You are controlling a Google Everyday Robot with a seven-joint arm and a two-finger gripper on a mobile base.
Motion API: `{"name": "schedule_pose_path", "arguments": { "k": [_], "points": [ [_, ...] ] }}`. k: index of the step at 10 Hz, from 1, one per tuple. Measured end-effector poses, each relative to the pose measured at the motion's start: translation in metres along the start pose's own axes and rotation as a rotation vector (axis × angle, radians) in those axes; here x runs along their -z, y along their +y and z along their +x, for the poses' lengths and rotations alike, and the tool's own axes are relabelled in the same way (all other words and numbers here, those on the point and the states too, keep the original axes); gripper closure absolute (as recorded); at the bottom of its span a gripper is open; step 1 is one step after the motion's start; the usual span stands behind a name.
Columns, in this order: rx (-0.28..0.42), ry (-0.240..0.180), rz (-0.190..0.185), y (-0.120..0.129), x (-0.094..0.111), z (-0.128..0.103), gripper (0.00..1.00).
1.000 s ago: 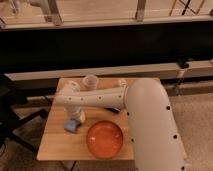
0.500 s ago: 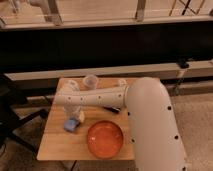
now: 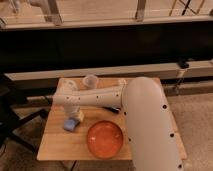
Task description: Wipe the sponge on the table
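Sponge [image 3: 69,125]: light-blue block, lying flat on the left half of the table [image 3: 57,146], just left of the orange bowl [image 3: 105,140] and apart from it.

Arm pose: the thick white upper link [image 3: 150,127] fills the near right of the view and covers the table's right side. From its top, the slimmer white forearm [image 3: 92,97] runs leftward, low over the tabletop, to a wrist that bends down. The gripper [image 3: 76,117] points down at the sponge's upper right corner and appears to touch it. Whether it is clamped on the sponge or only resting there: cannot tell.

Edges and room: bare wood lies in front of the sponge up to the near edge, and a narrower strip lies between the sponge and the left edge. The bowl sits close to the near edge. A black oblong object [image 3: 112,108] lies partly hidden under the forearm, behind the bowl. A small clear cup [image 3: 90,80] stands upright near the far edge.

Surface and room: light wood, plank grain running across. A speckled floor [image 3: 195,107] shows to the right. A dark frame [image 3: 11,107] stands left of the table. Behind is a pale ledge [image 3: 40,76], then a black wall band [image 3: 105,47].
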Motion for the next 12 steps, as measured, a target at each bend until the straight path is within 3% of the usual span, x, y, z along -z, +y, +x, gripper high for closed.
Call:
{"name": "schedule_pose_path", "arguments": {
  "k": [12],
  "points": [
    [0.059,0.012,-0.001,-0.034,-0.007,0.004,1.0]
  ]
}}
